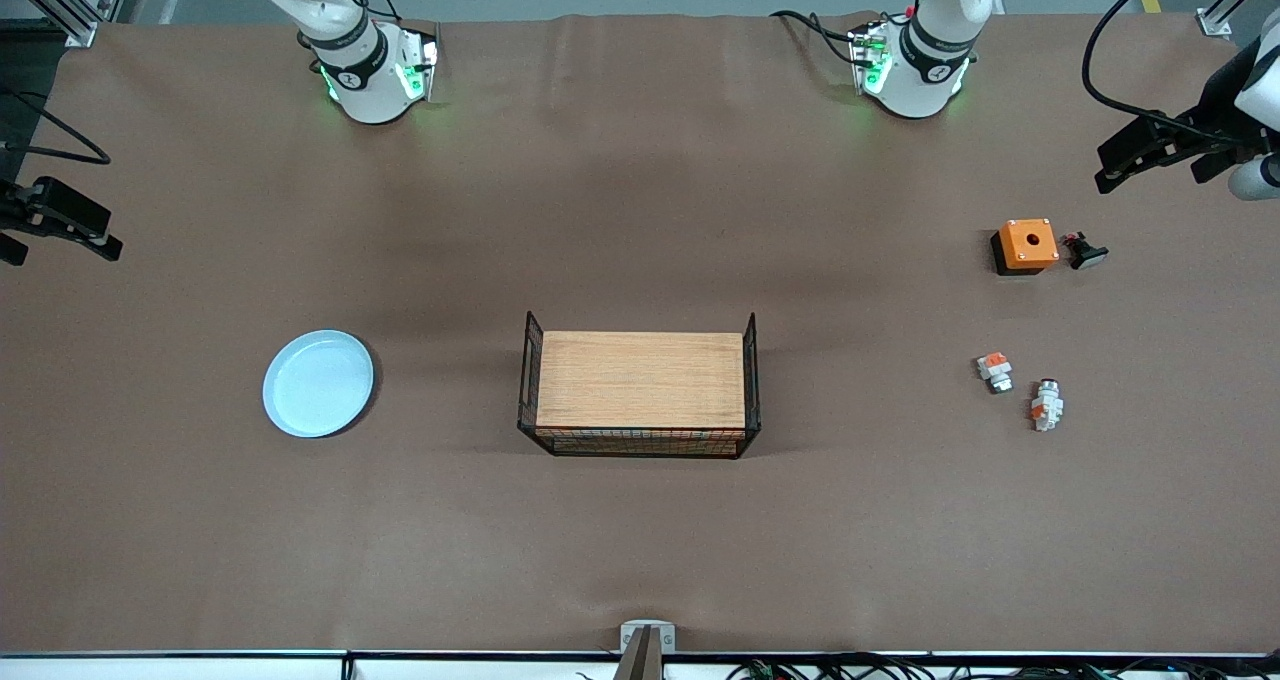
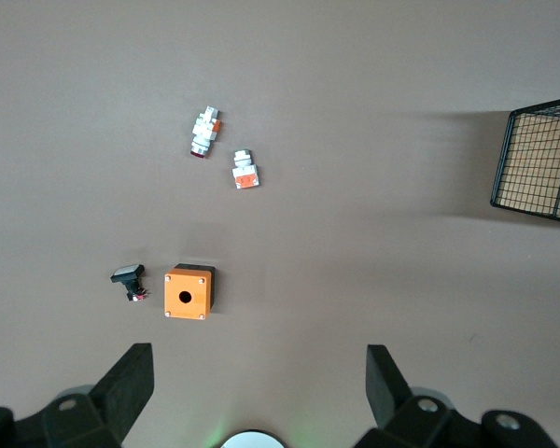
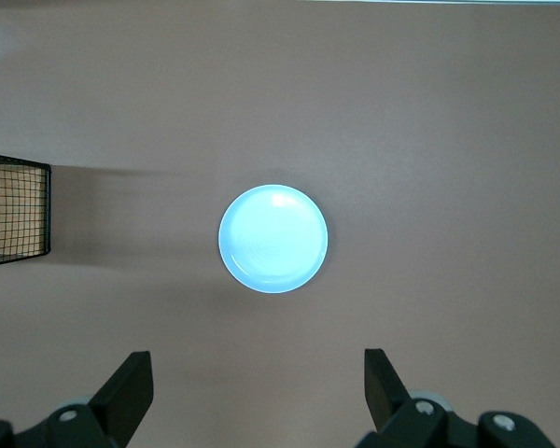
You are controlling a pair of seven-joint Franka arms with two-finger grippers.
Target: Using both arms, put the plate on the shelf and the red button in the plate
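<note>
The pale blue plate (image 1: 318, 383) lies flat on the table toward the right arm's end; it also shows in the right wrist view (image 3: 273, 239). The red button (image 1: 1046, 405), an elongated white part with an orange-red side block and a dark end, lies toward the left arm's end; it also shows in the left wrist view (image 2: 205, 133). My left gripper (image 2: 259, 373) is open and empty, high over the table's left arm end (image 1: 1160, 155). My right gripper (image 3: 259, 373) is open and empty, high over the right arm's end (image 1: 55, 225).
A wire basket with a wooden top (image 1: 640, 395) stands mid-table. A stubbier white piece with an orange-red top (image 1: 994, 370) lies beside the red button. An orange square box with a hole (image 1: 1026, 245) and a small black part (image 1: 1085, 252) lie farther from the front camera.
</note>
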